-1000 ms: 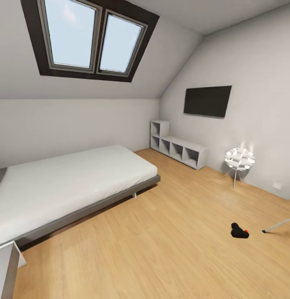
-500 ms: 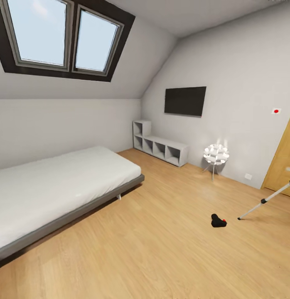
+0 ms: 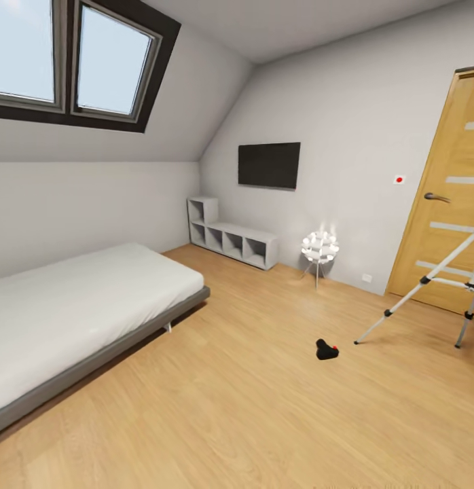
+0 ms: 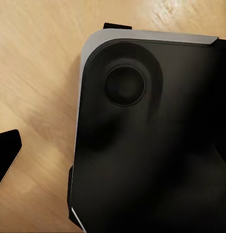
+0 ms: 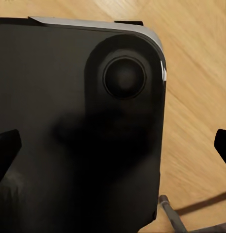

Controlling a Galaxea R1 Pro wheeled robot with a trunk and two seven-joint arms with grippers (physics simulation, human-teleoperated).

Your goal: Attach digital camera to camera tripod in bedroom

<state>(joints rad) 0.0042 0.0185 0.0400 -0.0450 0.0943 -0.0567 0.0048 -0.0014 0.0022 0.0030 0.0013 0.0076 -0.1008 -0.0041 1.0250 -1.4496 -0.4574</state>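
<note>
1. Both grippers' jaws stand spread wide with nothing between them: in the left wrist view one dark fingertip (image 4: 7, 154) pokes in at the edge, and in the right wrist view dark fingertips (image 5: 6, 145) sit at opposite edges, far apart.
2. Each wrist camera looks down on the robot's black base (image 4: 152, 136), a rounded glossy panel with a round knob, over the light wood floor (image 4: 40, 63).
3. From the head view, the digital camera (image 3: 325, 350) lies on the wood floor (image 3: 250, 407) right of the room's middle, a small black lump with a red dot on its right side.
4. Just right of it and apart from it, the camera tripod (image 3: 427, 282) stands at the picture's right edge; two silver-white legs with black joints and feet show, and its top is cut off by the frame.
5. Behind the tripod is a wooden door (image 3: 451, 204) with a metal handle, and a small white plate with a red dot (image 3: 398, 179) sits on the wall beside it.
6. A black television (image 3: 269, 165) hangs on the far wall, above low white cube shelves (image 3: 230, 238).
7. A round white lamp (image 3: 319, 247) on thin legs glows between the shelves and the door.
8. A grey bed (image 3: 81, 305) with a pale mattress fills the left side, under a dark-framed skylight (image 3: 81, 64) in the sloped ceiling.
</note>
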